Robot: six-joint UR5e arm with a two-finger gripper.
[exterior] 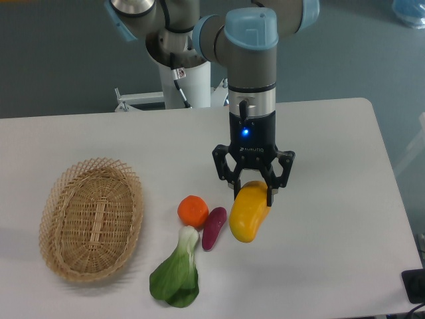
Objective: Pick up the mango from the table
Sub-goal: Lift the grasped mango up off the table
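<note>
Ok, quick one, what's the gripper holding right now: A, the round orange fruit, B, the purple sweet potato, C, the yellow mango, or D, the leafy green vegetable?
C: the gripper is closed on the top end of the mango, while the orange fruit, sweet potato and leafy green lie on the table, apart from its fingers.
</note>
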